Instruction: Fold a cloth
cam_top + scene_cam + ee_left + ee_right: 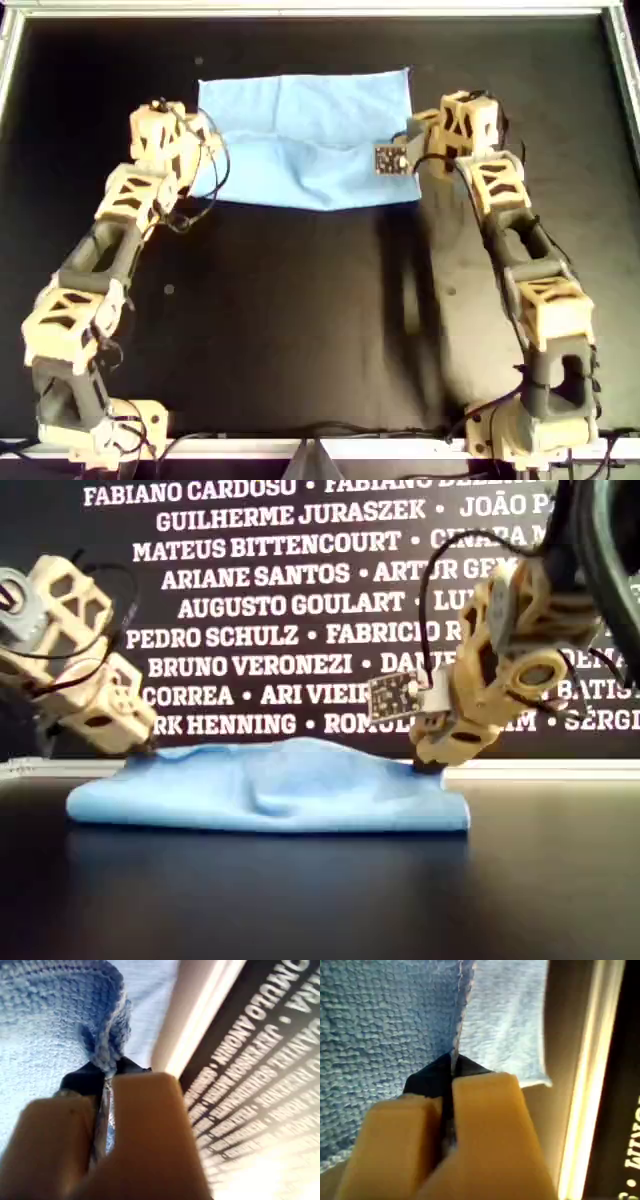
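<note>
The sky-blue cloth (300, 140) lies at the far middle of the black table, with its near part lifted and doubled over. It also shows in the exterior view (270, 792). My first gripper (107, 1077) is shut on a pinched edge of the cloth (45, 1035). My second gripper (452, 1067) is shut on a cloth edge (385, 1025), with a lower cloth layer beyond it. One arm's gripper (205, 138) holds the cloth's left edge in the overhead view, and the other arm's gripper (405, 152) holds its right edge. The wrist views do not show which arm is which.
The black table (300, 320) has a metal rim (300, 10) along its far side. A banner with white names (280, 580) stands behind it. Both arm bases sit at the near edge, with arm links reaching up both sides.
</note>
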You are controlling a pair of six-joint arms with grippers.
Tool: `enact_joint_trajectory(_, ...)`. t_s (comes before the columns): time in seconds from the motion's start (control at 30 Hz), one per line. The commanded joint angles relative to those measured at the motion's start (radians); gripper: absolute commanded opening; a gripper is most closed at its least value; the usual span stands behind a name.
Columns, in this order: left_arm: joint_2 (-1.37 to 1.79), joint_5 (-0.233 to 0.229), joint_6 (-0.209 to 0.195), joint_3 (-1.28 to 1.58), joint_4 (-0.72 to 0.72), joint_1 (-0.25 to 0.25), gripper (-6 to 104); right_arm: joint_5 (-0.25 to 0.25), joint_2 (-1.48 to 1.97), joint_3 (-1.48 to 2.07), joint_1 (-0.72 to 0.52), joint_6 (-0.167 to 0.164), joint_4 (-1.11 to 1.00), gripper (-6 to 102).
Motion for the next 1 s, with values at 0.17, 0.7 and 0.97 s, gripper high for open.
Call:
enact_joint_trajectory(0.17,-0.095,0.005,0.005,-0.230,-0.021,0.031,-1,0.008,-0.109,-0.314,-0.021,-0.002,-0.041,0)
enact_joint_trajectory(0.7,-0.311,0.006,0.005,-0.508,-0.021,0.063,-1,0.008,-0.348,-0.663,-0.029,-0.003,-0.041,0)
enact_joint_trajectory(0.97,-0.313,0.006,0.005,-0.535,-0.021,0.063,-1,0.008,-0.411,-0.796,-0.029,-0.005,-0.043,0)
